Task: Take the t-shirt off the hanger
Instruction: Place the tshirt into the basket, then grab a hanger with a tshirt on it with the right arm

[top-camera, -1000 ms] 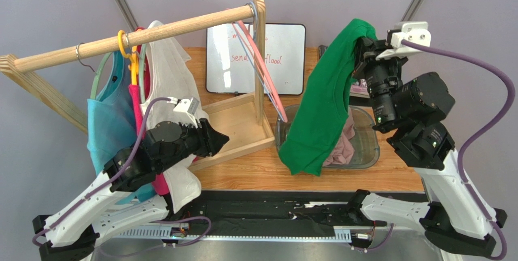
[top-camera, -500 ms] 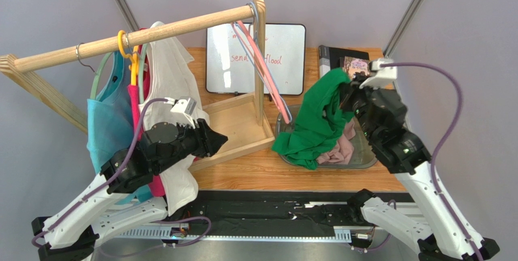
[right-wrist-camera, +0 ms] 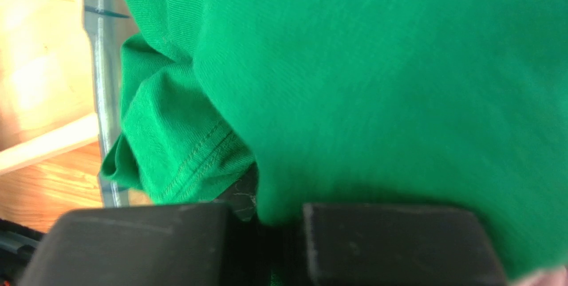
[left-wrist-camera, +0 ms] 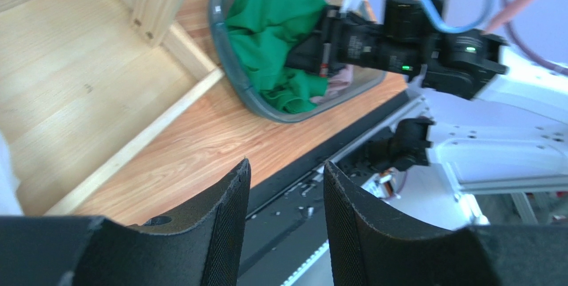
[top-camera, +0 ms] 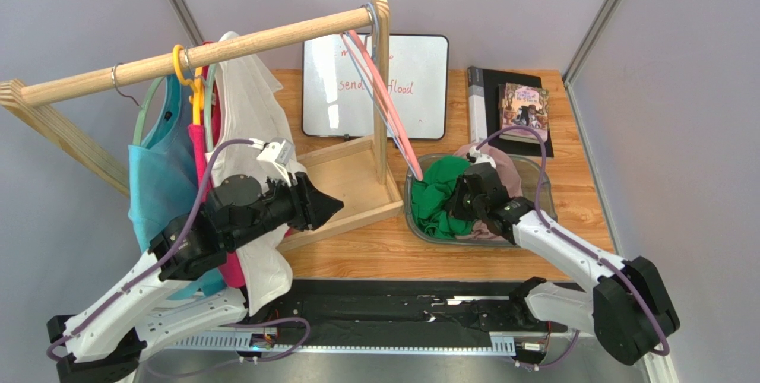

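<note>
grey walls (top-camera: 535,0) enclosed the wooden table (top-camera: 375,245) (whiteboard (top-camera: 375,89) at back); right gripper (right-wrist-camera: 277,233) pinched the green t-shirt (top-camera: 431,198), left gripper (left-wrist-camera: 283,233) gaped.

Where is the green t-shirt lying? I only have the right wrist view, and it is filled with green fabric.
Observer: The green t-shirt is bunched inside the grey plastic bin on the table.
Operator: Is anything else in that bin?
Observer: Yes, a pinkish garment lies behind the t-shirt.
Operator: What is the left gripper doing?
Observer: The left gripper is open and empty, well apart from the bin, near the wooden rack base.
</note>
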`<state>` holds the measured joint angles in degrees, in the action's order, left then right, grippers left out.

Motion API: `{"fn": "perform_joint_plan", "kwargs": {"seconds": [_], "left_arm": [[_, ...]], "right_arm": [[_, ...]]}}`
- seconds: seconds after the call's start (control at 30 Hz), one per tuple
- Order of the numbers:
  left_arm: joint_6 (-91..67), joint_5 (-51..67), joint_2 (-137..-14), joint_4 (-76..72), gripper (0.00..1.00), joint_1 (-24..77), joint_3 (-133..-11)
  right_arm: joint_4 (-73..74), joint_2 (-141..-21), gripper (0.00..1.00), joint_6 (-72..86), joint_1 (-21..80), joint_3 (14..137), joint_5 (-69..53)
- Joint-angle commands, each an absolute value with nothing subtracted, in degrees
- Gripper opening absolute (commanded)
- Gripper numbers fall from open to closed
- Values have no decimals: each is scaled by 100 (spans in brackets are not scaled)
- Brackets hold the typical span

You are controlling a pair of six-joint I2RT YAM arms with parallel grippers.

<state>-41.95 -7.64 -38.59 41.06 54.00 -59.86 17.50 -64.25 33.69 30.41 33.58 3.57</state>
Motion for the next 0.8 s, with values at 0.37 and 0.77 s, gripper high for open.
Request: {"fn": "perform_joint_plan", "kwargs": {"seconds": [0.37, 0.77], "left_arm": [[-2727, -1361, -4930, 5974, 56, 5388, -10211], [-2742, -4042, -5080, 7067, 52, 5388, -10987]], "right_arm": [[3549, -4484, 85, 2962, 3418, 4069, 826], [4456, -3858, 84, 3620, 5763, 4403, 1836]]}}
